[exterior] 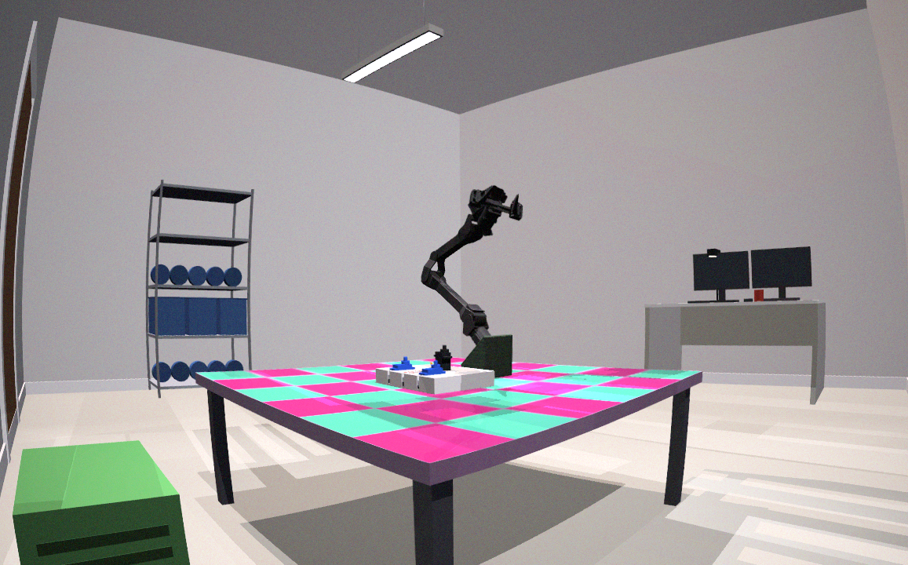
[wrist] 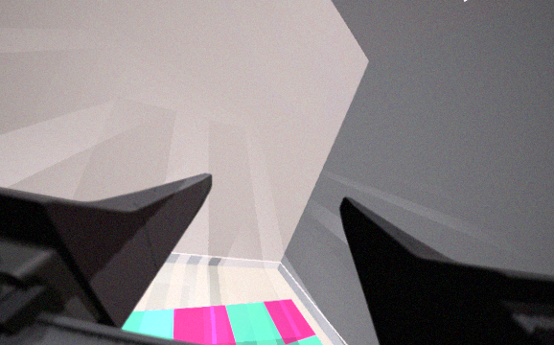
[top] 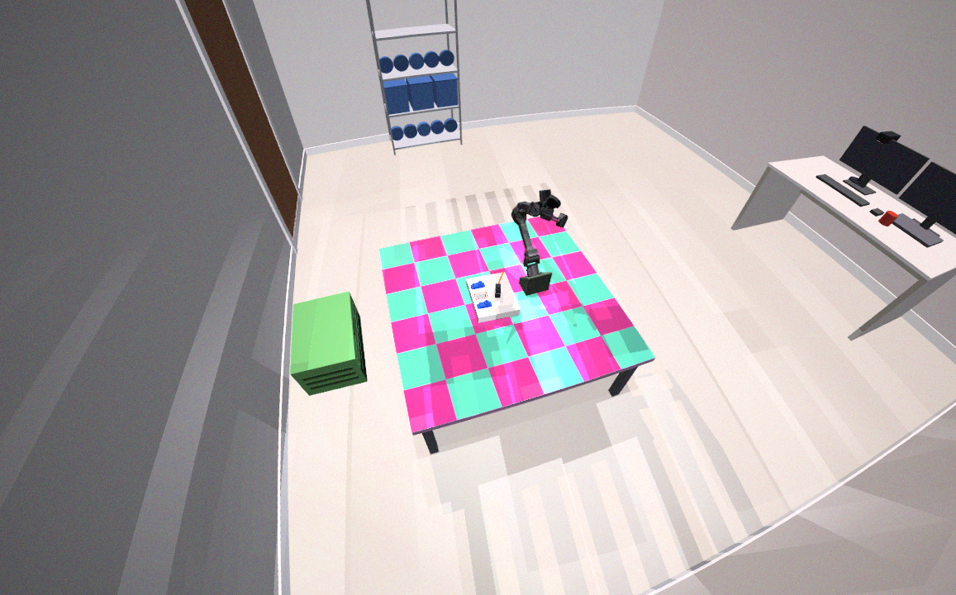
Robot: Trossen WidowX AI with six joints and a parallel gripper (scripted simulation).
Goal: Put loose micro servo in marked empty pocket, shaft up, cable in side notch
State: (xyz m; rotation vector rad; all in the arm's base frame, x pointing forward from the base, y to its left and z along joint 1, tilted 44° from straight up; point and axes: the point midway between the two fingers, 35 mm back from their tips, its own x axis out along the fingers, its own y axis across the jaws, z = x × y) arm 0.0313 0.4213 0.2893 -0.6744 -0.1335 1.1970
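On a pink and mint checkered table (top: 458, 358) (exterior: 435, 442) (wrist: 202, 326), a low white deck (top: 506, 311) (exterior: 462, 380) sits left of my arm's base. The loose micro servo, which I take to be the black one (top: 497, 290) (exterior: 443, 357), stands upright on the deck's right part, its orange cable (top: 501, 276) running toward the far side. Along the deck's left part are two blue servos, one far (top: 478, 284) (exterior: 402, 363) and one near (top: 484, 304) (exterior: 433, 368); the small marked patch between them looks like the empty pocket (top: 480, 295). My gripper (top: 554, 206) (exterior: 505, 202) (wrist: 277, 191) is high and well apart from all this, toward the table's far right corner. Its fingers are spread wide with nothing between them, and the wrist view takes in walls, floor and a strip of table, but no servo. The step in hand, as I judge it, is the approach: I should swing left and nearer, point the fingers down, and line up over the black servo before dropping. I would stay wide until both fingers flank its body, keep them off the cable, and close squarely so the shaft stays up. A low sweep could knock the blue servos or tip the loose one. The pocket's side notch is too small to make out, so I would check it before turning the cable to match.
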